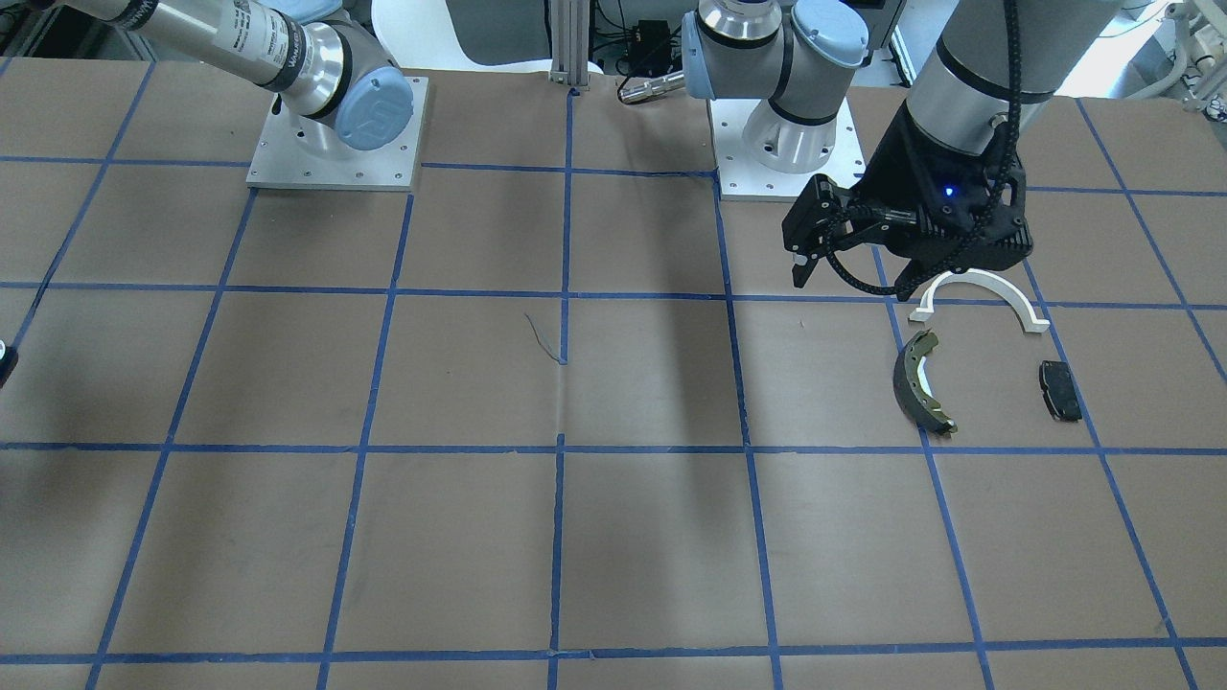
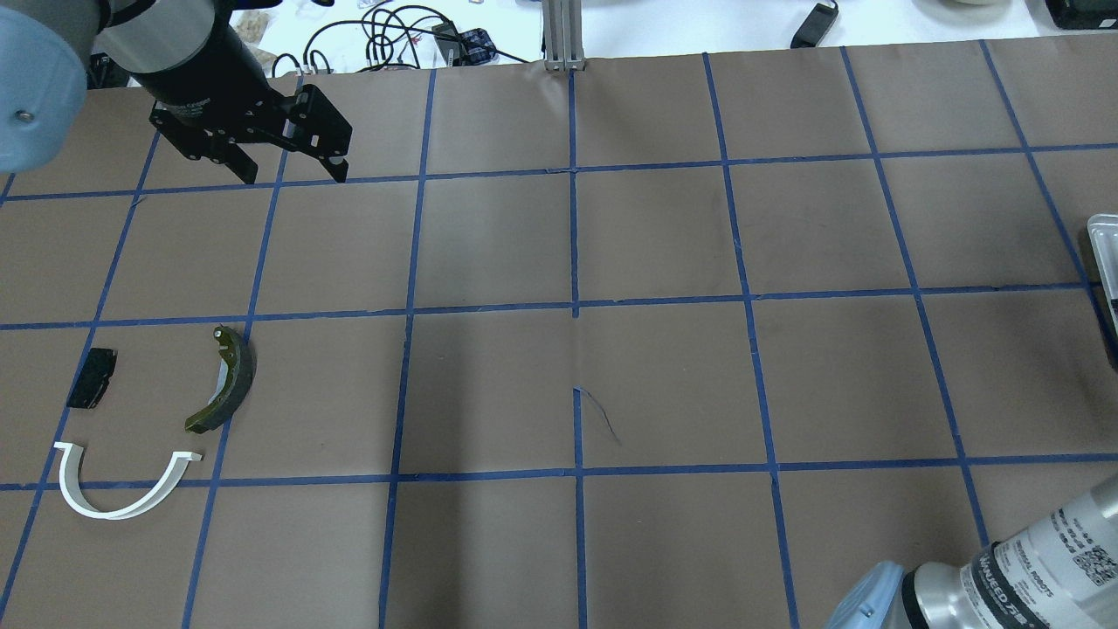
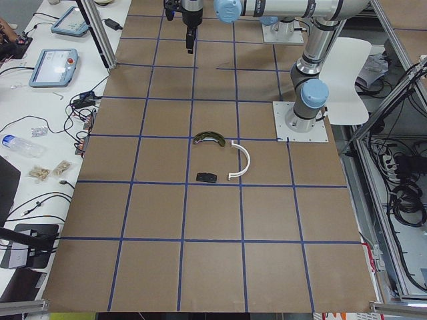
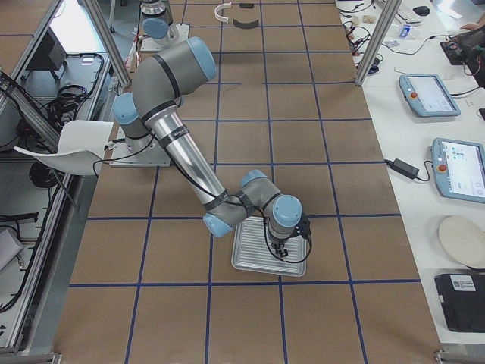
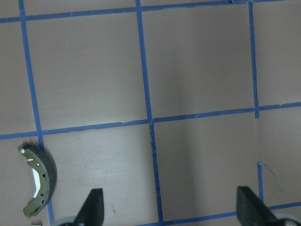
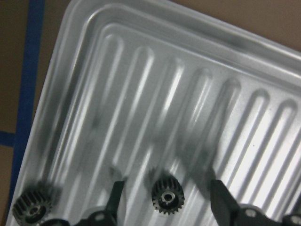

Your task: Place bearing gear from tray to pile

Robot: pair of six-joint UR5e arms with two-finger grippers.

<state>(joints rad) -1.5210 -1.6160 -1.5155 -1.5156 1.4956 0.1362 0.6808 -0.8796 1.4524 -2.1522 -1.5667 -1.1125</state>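
A small dark bearing gear (image 6: 167, 197) lies on the ribbed silver tray (image 6: 141, 19). My right gripper (image 6: 165, 186) is open just above the tray, with one finger on each side of that gear. A second gear (image 6: 32, 207) lies at the tray's lower left corner. The pile lies on the table: a white half-ring (image 2: 122, 500), a dark brake shoe with an olive rim (image 2: 229, 380) and a small black pad (image 2: 92, 377). My left gripper (image 2: 293, 170) is open and empty, held high above the table near the pile.
The tray (image 4: 250, 262) sits at the table's right end, and only its edge (image 2: 1102, 253) shows in the overhead view. Brown paper with blue tape lines covers the table. The arm bases (image 1: 331, 144) stand at the robot's side.
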